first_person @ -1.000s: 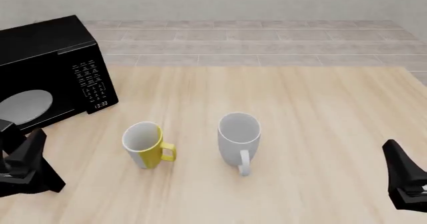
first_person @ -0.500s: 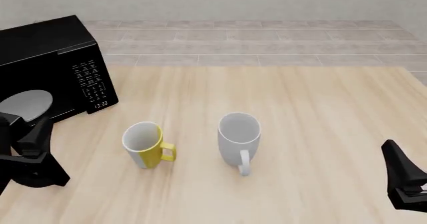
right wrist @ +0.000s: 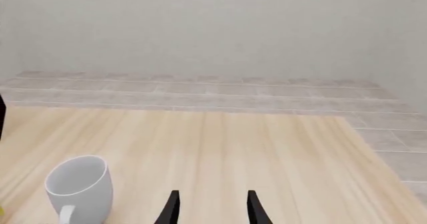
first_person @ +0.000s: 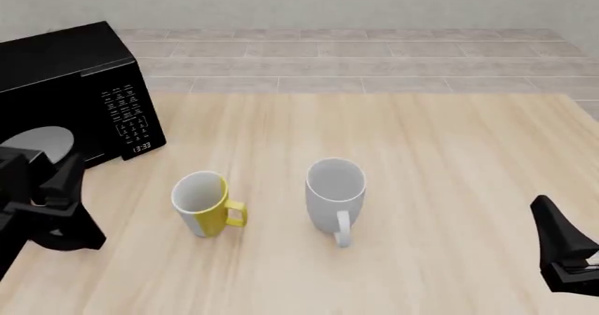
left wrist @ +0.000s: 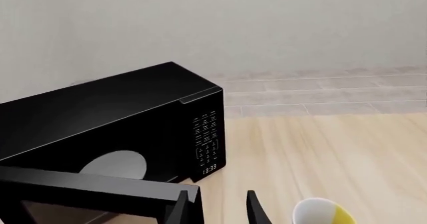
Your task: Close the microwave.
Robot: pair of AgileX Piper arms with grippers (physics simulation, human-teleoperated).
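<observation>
The microwave (first_person: pixel 84 83) is a glossy black box at the table's far left, with its keypad panel (first_person: pixel 126 117) facing me. Its white round plate (first_person: pixel 42 141) shows through the open front. In the left wrist view the microwave (left wrist: pixel 113 119) fills the left side, and its door (left wrist: pixel 87 191) swings out as a dark slab. The door's free end sits right by one finger (left wrist: pixel 177 209) of my left gripper (left wrist: pixel 213 206), which is open. In the front view the left gripper (first_person: pixel 66 182) hangs just before the plate. My right gripper (first_person: pixel 560 248) stays open and empty at the near right.
A yellow and white mug (first_person: pixel 204 203) stands close to the right of the left gripper. A white mug (first_person: pixel 335 194) stands mid-table, also seen as the white mug (right wrist: pixel 79 184) in the right wrist view. A tiled floor strip lies beyond the table's far edge.
My left gripper has moved forward and up toward the microwave's open front, now covering part of the plate. The right arm has barely shifted.
</observation>
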